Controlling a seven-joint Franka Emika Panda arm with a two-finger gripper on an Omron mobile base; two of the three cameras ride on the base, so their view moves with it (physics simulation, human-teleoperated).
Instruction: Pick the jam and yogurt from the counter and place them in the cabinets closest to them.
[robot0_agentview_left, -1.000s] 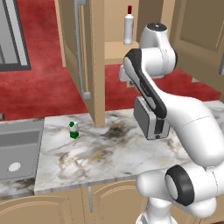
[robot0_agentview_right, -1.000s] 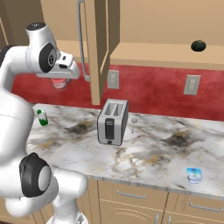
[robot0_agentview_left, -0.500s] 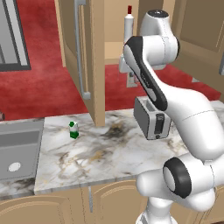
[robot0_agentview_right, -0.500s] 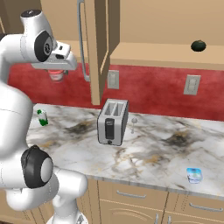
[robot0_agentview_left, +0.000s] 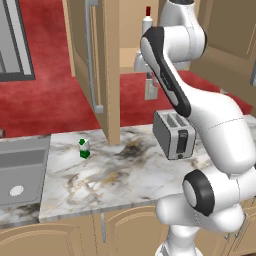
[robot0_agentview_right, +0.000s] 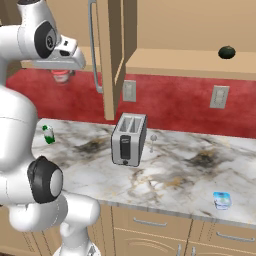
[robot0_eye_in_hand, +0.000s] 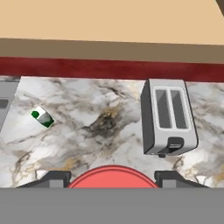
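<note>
Up high, jam w/ gripper

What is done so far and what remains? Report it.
Done: nothing is stored yet, but the cabinet door stands open. In hand: the pincer is shut on the jam, raised high near the open cabinet, above the counter. Left: set the jam on a shelf, then fetch the yogurt, which sits near the counter's front edge, right of the toaster, and put it away.
</note>
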